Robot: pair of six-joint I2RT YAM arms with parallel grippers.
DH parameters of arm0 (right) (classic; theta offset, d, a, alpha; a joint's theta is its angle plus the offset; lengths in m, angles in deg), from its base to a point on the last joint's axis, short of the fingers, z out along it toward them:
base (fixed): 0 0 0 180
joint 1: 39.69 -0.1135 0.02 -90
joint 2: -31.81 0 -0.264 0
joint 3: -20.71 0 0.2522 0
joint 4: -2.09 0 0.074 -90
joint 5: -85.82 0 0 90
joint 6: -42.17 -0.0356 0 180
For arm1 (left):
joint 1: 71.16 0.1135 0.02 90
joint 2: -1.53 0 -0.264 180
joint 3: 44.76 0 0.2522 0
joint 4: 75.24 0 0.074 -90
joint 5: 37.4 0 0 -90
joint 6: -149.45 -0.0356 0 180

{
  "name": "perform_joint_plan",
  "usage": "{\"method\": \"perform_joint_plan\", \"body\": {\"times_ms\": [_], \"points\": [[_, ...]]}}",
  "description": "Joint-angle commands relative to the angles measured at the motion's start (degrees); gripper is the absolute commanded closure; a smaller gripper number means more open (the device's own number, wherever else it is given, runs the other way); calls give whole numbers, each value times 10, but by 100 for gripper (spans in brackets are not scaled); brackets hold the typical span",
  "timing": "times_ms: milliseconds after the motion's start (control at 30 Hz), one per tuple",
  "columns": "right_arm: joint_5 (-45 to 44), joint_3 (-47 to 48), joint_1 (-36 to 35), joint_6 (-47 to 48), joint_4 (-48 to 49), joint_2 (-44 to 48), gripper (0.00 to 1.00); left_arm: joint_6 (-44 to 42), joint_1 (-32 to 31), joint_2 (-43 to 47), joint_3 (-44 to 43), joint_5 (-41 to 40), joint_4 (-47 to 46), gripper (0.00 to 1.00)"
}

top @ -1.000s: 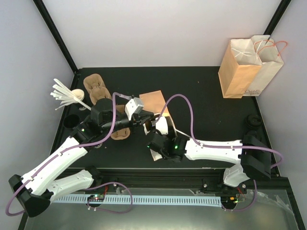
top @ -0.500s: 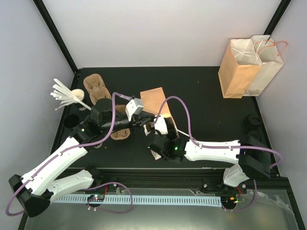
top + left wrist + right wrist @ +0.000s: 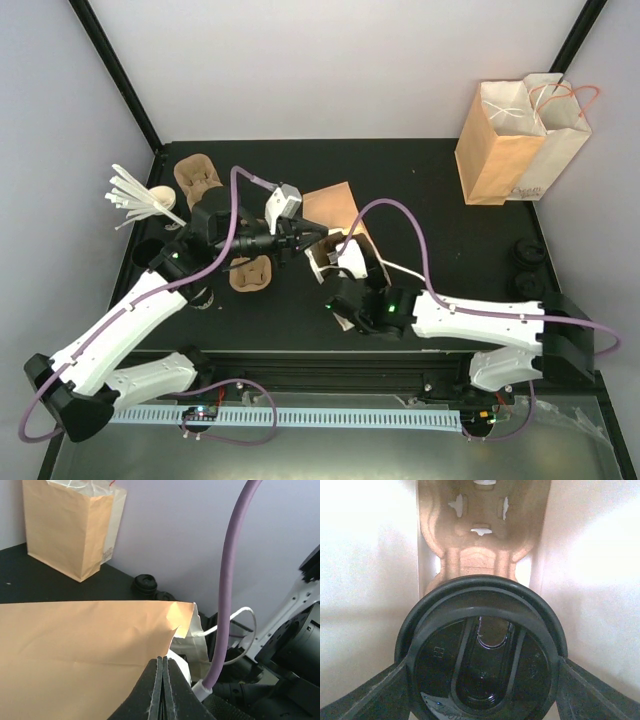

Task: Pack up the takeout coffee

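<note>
Lidded takeout coffee point(image 3: 482, 655) sits clamped in the right gripper point(image 3: 482, 692), inside the white-lined paper bag point(image 3: 75, 645), short of the pulp cup carrier point(image 3: 482, 555) deeper in. Left gripper point(image 3: 162, 680) pinched shut on bag rim. Risks: rim slips, wall sags onto cup; cup misses carrier well, tips.
</note>
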Motion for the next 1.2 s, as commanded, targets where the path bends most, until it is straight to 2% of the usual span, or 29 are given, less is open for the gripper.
{"method": "perform_joint_plan", "body": {"times_ms": [0,167,267,600,667,700,733,833,900,1000,1167], "points": [[29,41,2,-77,-174,43,53,73,5,-14,-46,70,5,98],[105,28,3,-100,-226,96,53,102,7,-31,-49,120,6,98],[140,28,2,-113,-250,95,53,104,7,-42,-32,142,4,98],[118,0,-22,-142,-245,58,53,88,7,-61,-6,148,-13,97],[107,0,-32,-146,-246,49,53,85,7,-63,-7,148,-15,94],[104,1,-36,-147,-245,46,53,82,7,-64,-9,147,-16,89],[103,1,-39,-148,-245,43,53,80,7,-65,-11,143,-17,79],[100,2,-46,-148,-241,41,53,60,10,-60,-28,107,-6,35],[99,0,-46,-147,-237,43,53,60,23,-56,-53,60,12,17],[98,-1,-46,-146,-236,41,53,100,59,-62,-100,42,1,7],[100,-4,-46,-144,-235,42,53,152,132,-105,-160,16,5,4]]}}
